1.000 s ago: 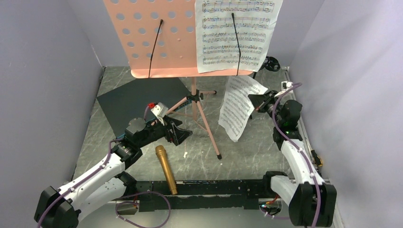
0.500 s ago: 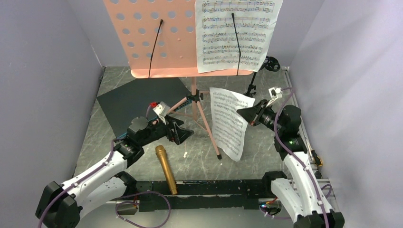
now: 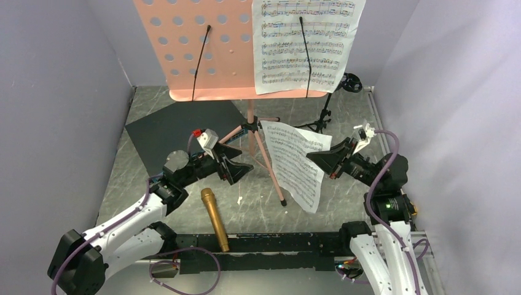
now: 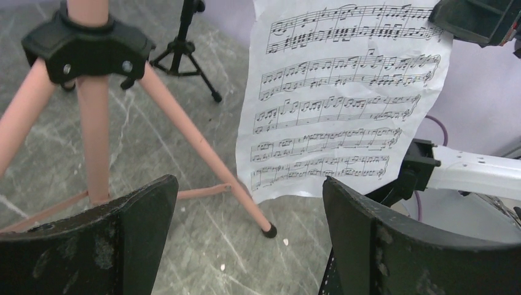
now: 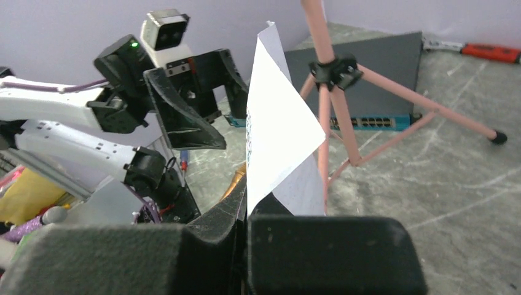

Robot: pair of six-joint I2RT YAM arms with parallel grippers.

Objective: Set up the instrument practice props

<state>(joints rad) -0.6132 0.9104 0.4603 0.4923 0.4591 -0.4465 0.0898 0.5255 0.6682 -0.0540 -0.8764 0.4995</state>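
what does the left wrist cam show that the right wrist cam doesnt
Only left wrist: the printed staves on the held sheet-music page and the black mic stand. Only right wrist: the dark panel, the open left gripper from outside, and the page edge-on in the shut right gripper. Both: the page and the pink music stand legs.

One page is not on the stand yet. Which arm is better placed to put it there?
Right. The right gripper holds the loose page; the left gripper is open and empty.
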